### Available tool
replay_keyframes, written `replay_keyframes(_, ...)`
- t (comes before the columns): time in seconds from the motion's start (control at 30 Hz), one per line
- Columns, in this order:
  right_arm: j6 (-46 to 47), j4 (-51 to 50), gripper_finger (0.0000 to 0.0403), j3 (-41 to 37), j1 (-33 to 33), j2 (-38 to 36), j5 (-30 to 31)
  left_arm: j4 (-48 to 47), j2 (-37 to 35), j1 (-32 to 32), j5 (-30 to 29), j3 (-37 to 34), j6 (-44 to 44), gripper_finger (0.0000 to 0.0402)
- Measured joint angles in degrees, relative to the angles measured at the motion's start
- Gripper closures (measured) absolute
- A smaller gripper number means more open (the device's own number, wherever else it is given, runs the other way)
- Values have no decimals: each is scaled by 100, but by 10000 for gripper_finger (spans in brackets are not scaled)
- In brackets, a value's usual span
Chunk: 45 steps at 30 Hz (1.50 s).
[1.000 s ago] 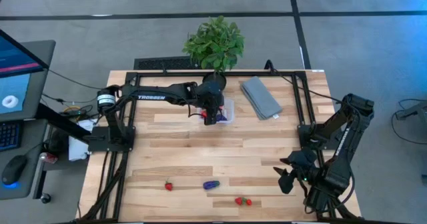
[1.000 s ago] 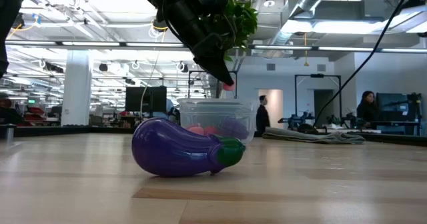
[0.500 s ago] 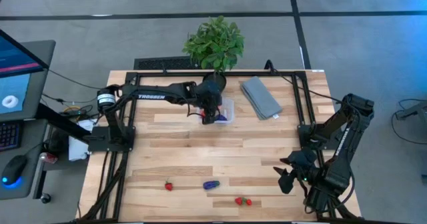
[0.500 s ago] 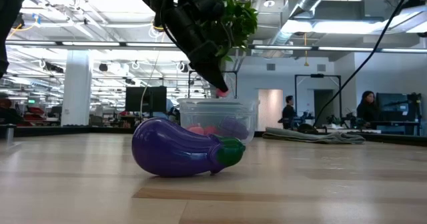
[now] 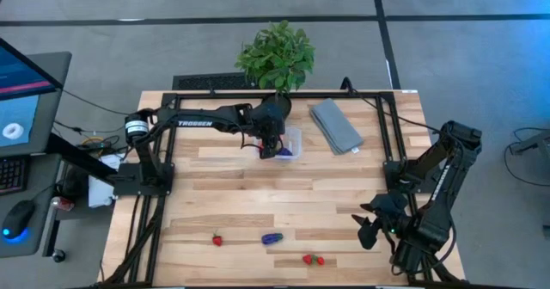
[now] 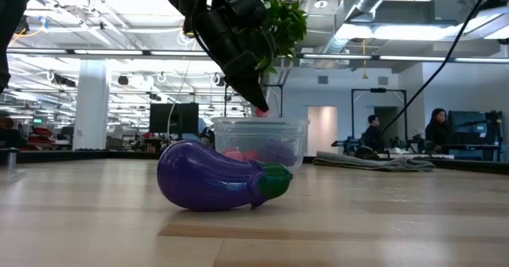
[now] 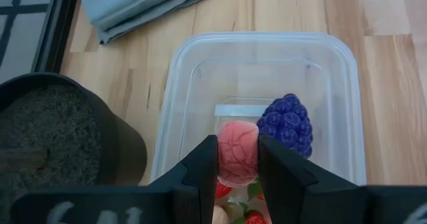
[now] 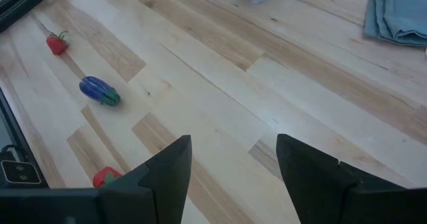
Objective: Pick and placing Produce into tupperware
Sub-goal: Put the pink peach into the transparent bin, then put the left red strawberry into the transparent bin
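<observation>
Pale wood planks make up the table [image 5: 284,194], framed by a black metal rail, with a leafy potted plant [image 5: 277,57] at its upper middle edge and a folded grey cloth [image 5: 335,126] to the right of the plant. Just below the plant sits the tub [image 7: 267,104], clear plastic with rounded corners, already holding a dark purple grape bunch [image 7: 288,123] and some red pieces low in the wrist view. The left gripper [image 7: 238,159] hangs directly over the tub's opening, its fingers clenched on a pinkish-red round piece [image 7: 237,151] with a wrinkled surface. The black plant pot [image 7: 60,137] stands just beside the tub. Near the bottom edge of the high view lie a strawberry [image 5: 217,239], a small purple eggplant [image 5: 272,237] and two more red pieces [image 5: 313,259], with wide bare wood between them and the tub. The right gripper [image 8: 233,164] waits at the lower right corner, fingers spread apart.
</observation>
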Motion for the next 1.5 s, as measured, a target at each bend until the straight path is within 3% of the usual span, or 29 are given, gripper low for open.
replay_keyframes(0.9, 0, -13, 159, 0, 0, 0, 0, 8, 4, 0, -162, 0, -249, 313)
replay_keyframes(1.3, -4, -12, 159, 0, 0, 0, 0, 1, 4, 0, -155, 2, -332, 234)
replay_keyframes(1.5, -18, -13, 159, 0, 0, 0, 0, -109, -23, 0, 44, 2, -331, 219)
